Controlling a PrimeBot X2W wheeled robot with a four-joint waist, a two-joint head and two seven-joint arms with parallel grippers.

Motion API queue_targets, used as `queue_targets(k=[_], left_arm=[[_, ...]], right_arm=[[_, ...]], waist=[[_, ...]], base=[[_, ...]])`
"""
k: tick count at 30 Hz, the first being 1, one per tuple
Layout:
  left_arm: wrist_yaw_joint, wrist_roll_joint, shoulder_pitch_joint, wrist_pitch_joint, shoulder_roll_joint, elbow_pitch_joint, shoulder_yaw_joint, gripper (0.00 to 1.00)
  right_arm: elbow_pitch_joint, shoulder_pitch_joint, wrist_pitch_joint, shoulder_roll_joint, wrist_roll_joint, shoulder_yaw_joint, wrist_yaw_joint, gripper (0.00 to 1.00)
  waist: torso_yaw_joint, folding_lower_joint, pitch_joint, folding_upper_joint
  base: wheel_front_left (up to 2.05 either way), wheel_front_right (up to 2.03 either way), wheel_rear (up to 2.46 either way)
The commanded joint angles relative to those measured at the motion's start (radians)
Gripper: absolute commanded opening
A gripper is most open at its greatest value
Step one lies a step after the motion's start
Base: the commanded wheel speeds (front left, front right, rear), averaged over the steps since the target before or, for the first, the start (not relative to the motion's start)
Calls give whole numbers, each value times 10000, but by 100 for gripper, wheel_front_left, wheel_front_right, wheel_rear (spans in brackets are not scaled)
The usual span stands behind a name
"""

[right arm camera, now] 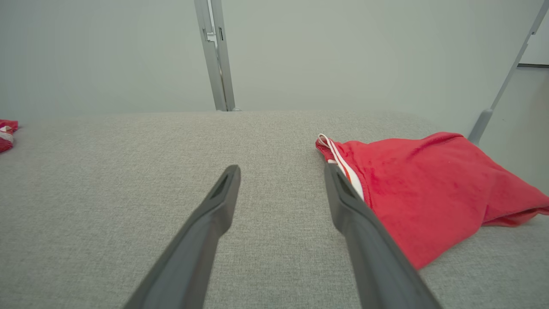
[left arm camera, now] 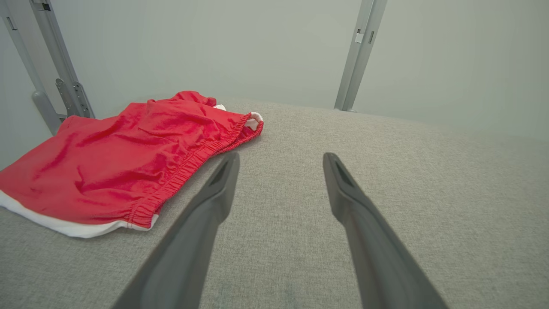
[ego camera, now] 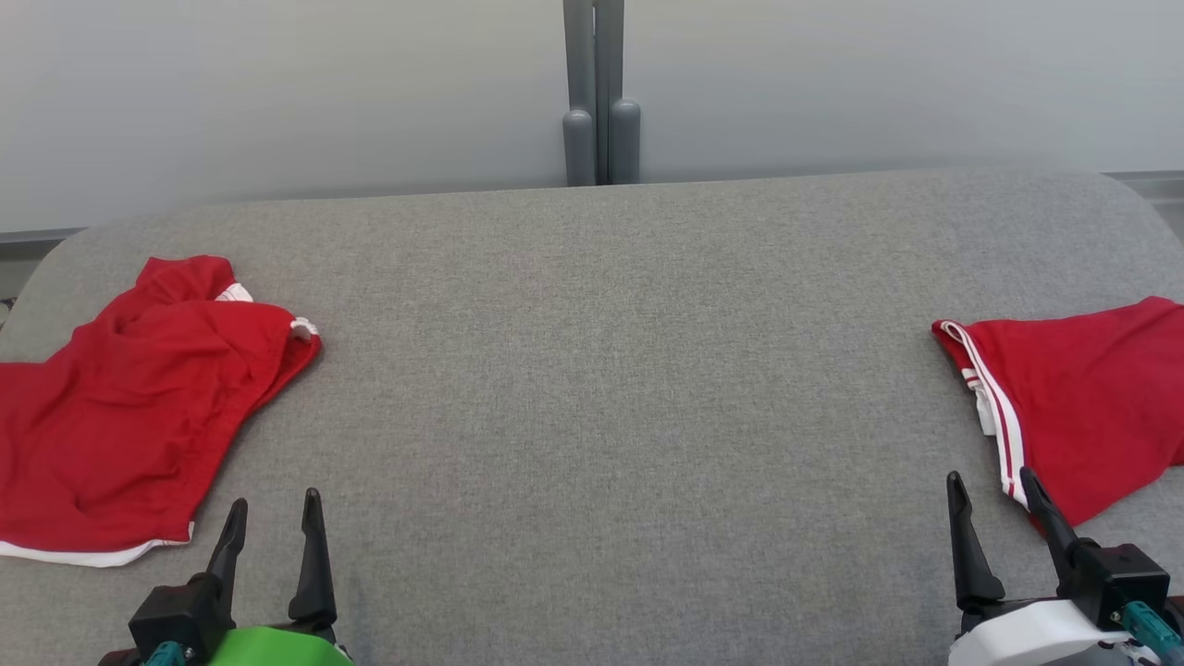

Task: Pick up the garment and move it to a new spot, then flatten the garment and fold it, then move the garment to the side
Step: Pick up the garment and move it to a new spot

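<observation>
- Left gripper (ego camera: pixel 276 499) and right gripper (ego camera: pixel 991 474): jaws apart, empty, at the desk's (ego camera: pixel 592 370) near edge.
- Rumpled red garment (ego camera: pixel 139 407) lies just left of the left gripper; a second red garment (ego camera: pixel 1082 398) sits at the right edge.
- Pick-up looks unstarted; next, the left gripper should reach for the waistband (left arm camera: pixel 188 171).

Left tool (ego camera: pixel 276 499), right tool (ego camera: pixel 990 474): jaws wide.
</observation>
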Motion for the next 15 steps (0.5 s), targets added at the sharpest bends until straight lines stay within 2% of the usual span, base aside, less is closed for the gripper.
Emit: queue_targets(k=[1, 5, 8, 11, 15], left_arm=[[-25, -29, -64, -24, -6, 6, -4, 100], [-27, -32, -79, -24, -7, 3, -43, 100], [-26, -57, -168, -25, 0, -55, -76, 100], [-25, -88, -219, -24, 1, -104, -136, 100], [17, -153, -214, -24, 2, -63, -205, 100]], right_arm=[[6, 106, -43, -5, -71, 3, -14, 100], [-5, 102, -43, -17, -121, 21, -14, 100], [-170, 65, -43, -25, -146, 94, -14, 100], [-268, 76, -39, -57, -150, 394, -14, 100], [-296, 29, -37, -93, -88, 598, -14, 100]], waist=[[5, 1, -3, 0], [72, 1, -32, 0], [391, 1, -57, 0], [985, 1, -75, 0], [2209, 1, -159, 0]], base=[[0, 0, 0], [0, 0, 0], [0, 0, 0], [0, 0, 0], [0, 0, 0]])
